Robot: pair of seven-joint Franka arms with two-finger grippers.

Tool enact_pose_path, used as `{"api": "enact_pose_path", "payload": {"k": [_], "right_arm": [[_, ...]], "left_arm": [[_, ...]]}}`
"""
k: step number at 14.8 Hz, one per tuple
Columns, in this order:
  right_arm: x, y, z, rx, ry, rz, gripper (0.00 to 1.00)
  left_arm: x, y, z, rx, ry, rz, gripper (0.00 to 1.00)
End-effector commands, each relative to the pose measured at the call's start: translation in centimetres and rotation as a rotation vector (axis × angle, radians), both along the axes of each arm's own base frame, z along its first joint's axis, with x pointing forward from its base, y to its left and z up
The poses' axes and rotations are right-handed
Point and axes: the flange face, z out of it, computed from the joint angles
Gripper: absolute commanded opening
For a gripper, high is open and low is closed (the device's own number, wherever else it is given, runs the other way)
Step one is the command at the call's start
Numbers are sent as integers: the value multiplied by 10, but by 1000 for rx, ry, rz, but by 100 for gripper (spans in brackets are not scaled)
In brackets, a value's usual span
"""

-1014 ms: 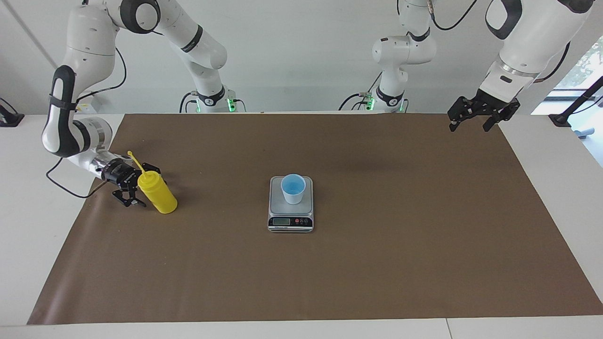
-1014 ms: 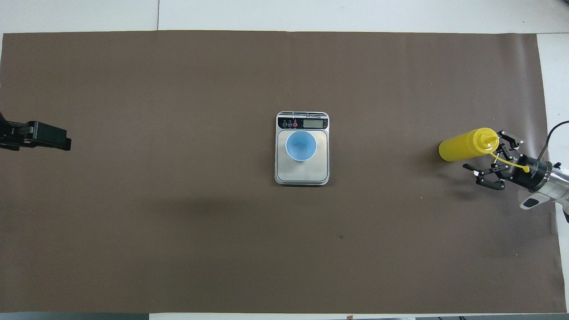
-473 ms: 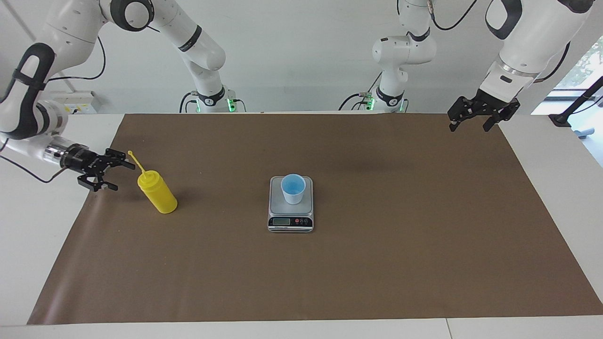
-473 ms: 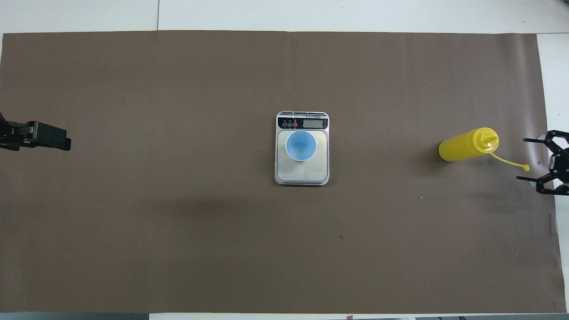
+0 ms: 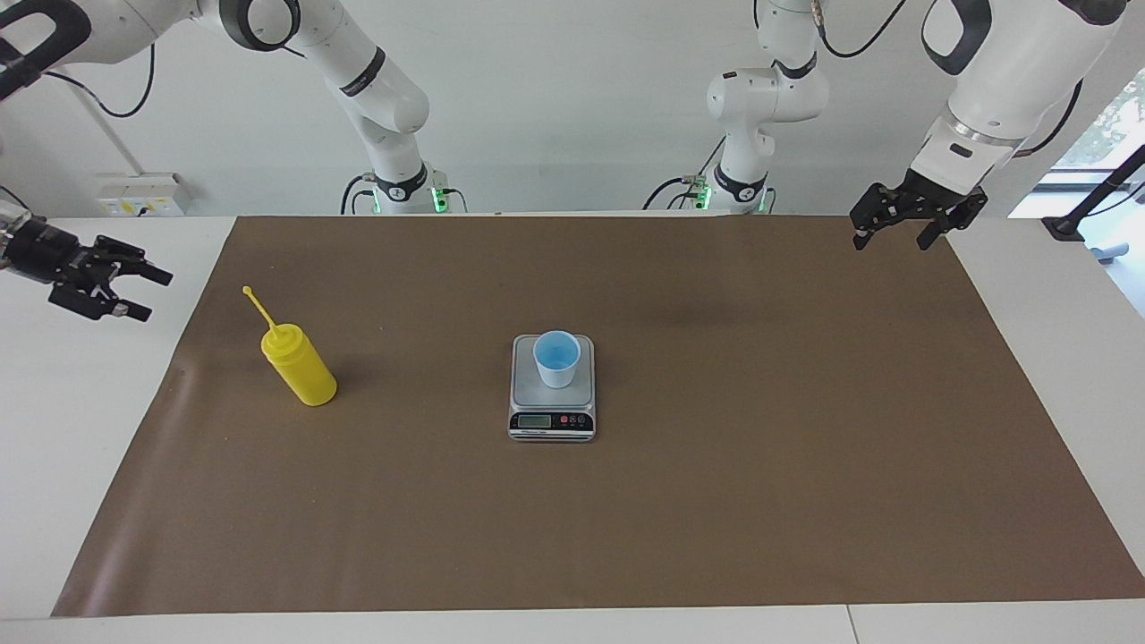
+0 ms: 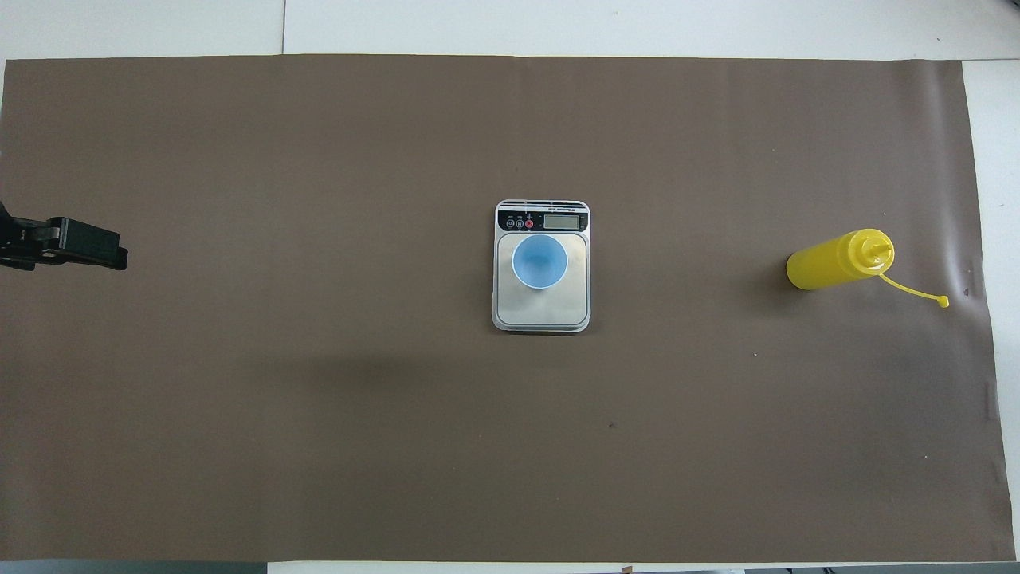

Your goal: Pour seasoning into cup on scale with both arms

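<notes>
A brown mat fills most of both views and covers the white table, which shows only as pale margins at the frame edges. The two white arms come down from the top of the facing view: the right arm in the upper left of that frame, the left arm in the upper right. The left gripper hangs in the upper right of the facing view, over the mat's corner by the robots, its jaws apart and empty. In the overhead view the left gripper pokes in at mid-height on the left edge. The right gripper sits at the far left edge of the facing view, over bare white table just off the mat, with its jaws spread and holding nothing; the overhead view does not show it. The scale lies at the centre of both frames, its display strip on the side away from the robots. The seasoning stands upright and alone on the mat at centre left of the facing view, centre right of the overhead view, well apart from the scale and from both grippers. The cup stands upright on the scale's platform, its blue inside open to the overhead camera. The bottle's cap strap sticks out from the nozzle toward the right arm's end of the table.
</notes>
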Motion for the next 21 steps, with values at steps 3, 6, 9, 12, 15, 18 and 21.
{"api": "enact_pose_path", "payload": {"k": [3, 6, 9, 12, 15, 18, 21], "right_arm": [[30, 107, 78, -284, -50, 222, 100], [29, 153, 114, -330, -120, 276, 100], [30, 188, 123, -335, -142, 329, 100], [30, 207, 130, -338, -156, 360, 100], [27, 236, 145, -444, -178, 422, 100], [10, 264, 140, -557, -250, 680, 100], [-4, 259, 131, -604, -275, 868, 100]], "left_arm": [[-3, 2, 2, -12, 4, -10, 100], [-4, 2, 3, -12, 3, -11, 100], [-4, 2, 3, -12, 3, -11, 100], [-4, 2, 3, -12, 3, -11, 100], [-4, 2, 3, -12, 3, -11, 100], [-4, 2, 3, -12, 3, -11, 100], [-3, 2, 2, -12, 4, -11, 100]]}}
